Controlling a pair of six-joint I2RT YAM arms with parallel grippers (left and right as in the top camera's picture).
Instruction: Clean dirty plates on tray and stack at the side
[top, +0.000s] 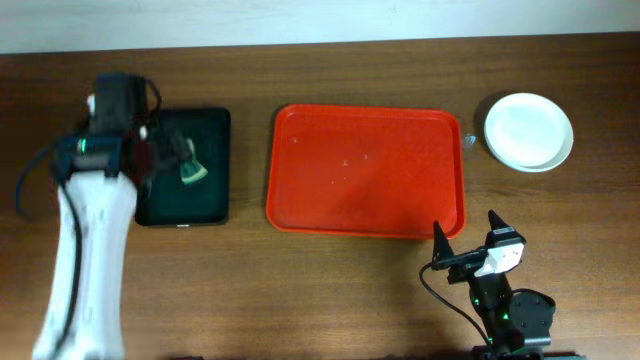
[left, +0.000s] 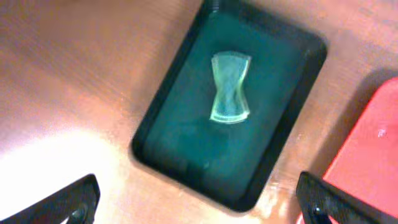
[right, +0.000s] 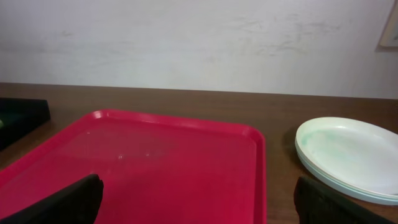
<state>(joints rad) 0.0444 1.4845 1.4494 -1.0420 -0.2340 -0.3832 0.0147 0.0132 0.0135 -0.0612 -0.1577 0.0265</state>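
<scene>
The red tray (top: 366, 170) lies at the table's middle with no plates on it; it also shows in the right wrist view (right: 155, 168). The plates (top: 528, 131) sit in one stack on the table right of the tray, also seen in the right wrist view (right: 348, 155). My left gripper (left: 199, 202) is open and empty above the black tray. My right gripper (right: 199, 199) is open and empty at the red tray's near right corner (top: 468, 238).
A small black tray (top: 185, 167) lies left of the red tray and holds a pale green hourglass-shaped sponge (left: 229, 87). The sponge also shows in the overhead view (top: 191, 172). The table's back edge meets a pale wall.
</scene>
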